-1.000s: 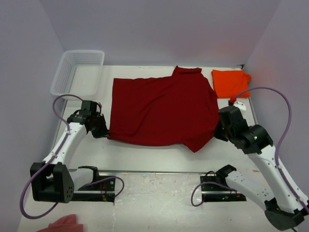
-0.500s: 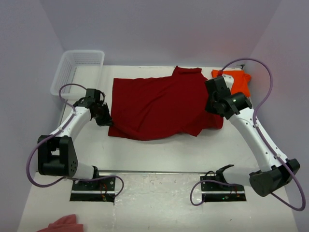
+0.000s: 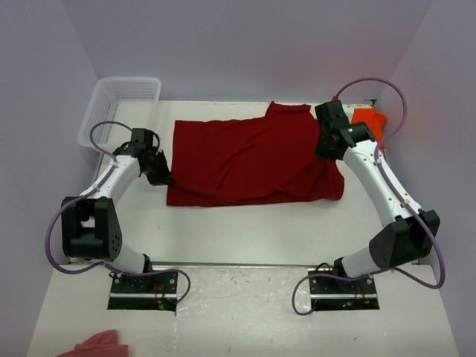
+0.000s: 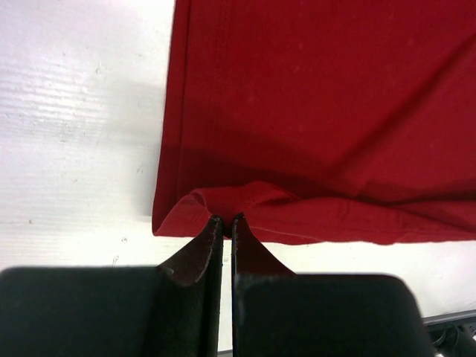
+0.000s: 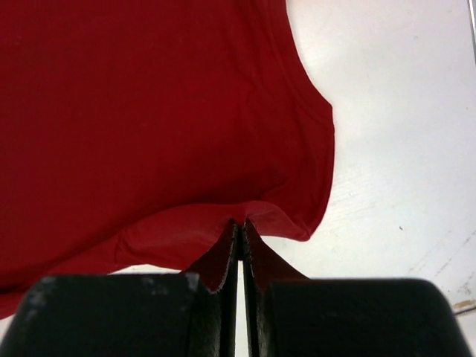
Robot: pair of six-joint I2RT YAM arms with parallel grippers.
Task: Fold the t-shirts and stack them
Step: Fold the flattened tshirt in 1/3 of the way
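The dark crimson red t-shirt (image 3: 253, 160) lies across the middle of the table, its near part folded over itself. My left gripper (image 3: 164, 178) is shut on the shirt's left edge; in the left wrist view the closed fingertips (image 4: 223, 220) pinch a raised fold of red cloth (image 4: 320, 97). My right gripper (image 3: 322, 154) is shut on the shirt's right side; in the right wrist view the tips (image 5: 242, 223) pinch the red hem (image 5: 149, 111). The bright orange t-shirt (image 3: 370, 119) lies folded at the far right corner, partly hidden behind the right arm.
A clear plastic basket (image 3: 119, 111) stands at the far left corner. A pale pink cloth scrap (image 3: 97, 344) lies at the bottom left, off the work area. Purple walls close in the table on three sides.
Both grippers have moved away from the near edge toward the back, carrying the red shirt's near hem with them. The shirt now lies narrower, with its near edge straight.
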